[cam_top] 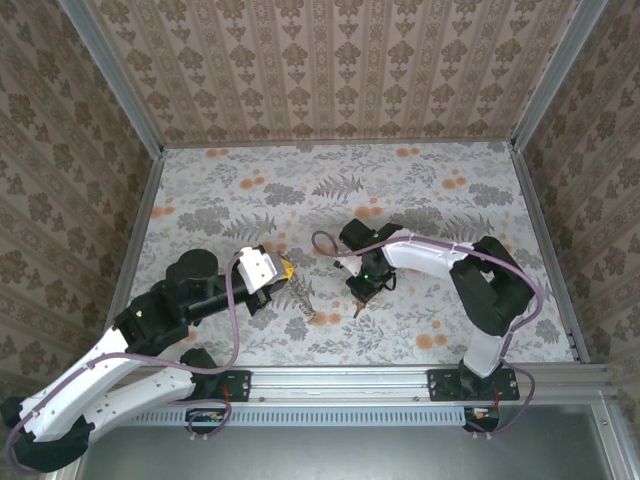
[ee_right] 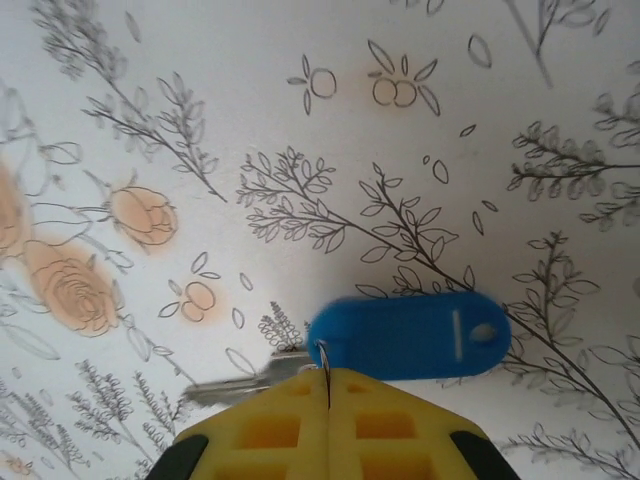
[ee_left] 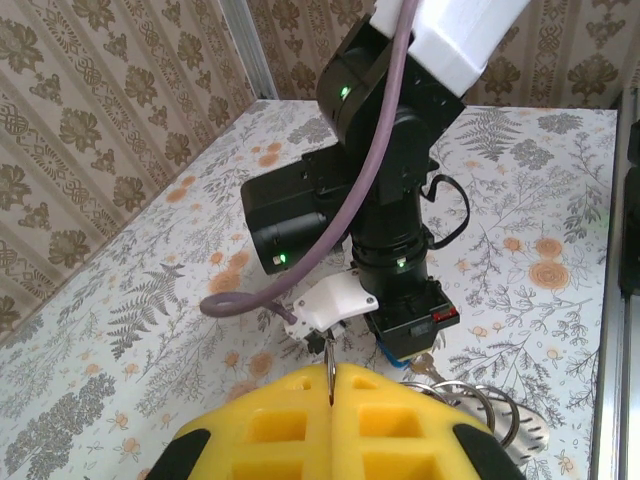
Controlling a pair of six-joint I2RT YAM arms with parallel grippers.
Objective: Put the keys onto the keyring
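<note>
Left gripper [cam_top: 284, 268] is held left of centre, well above the floral table [cam_top: 450, 200], closer to the near edge than the far one. Its yellow fingertips are pressed together, pinching a thin wire loop of the keyring [cam_top: 303, 300]. The chain part trails from the tips toward the near edge and hangs in the air. In the left wrist view the left gripper [ee_left: 330, 385] has no gap between its pads, and the silvery coils of the keyring [ee_left: 485, 405] bunch just to their right. Just right of centre, the right gripper [cam_top: 359, 303] points down at the surface, near the chain but apart from it. In the right wrist view the right gripper [ee_right: 327, 378] is closed tight. It probably nips the small wire ring of the key [ee_right: 405, 335], which has a blue head and a silvery blade and lies flat just beyond the tips.
</note>
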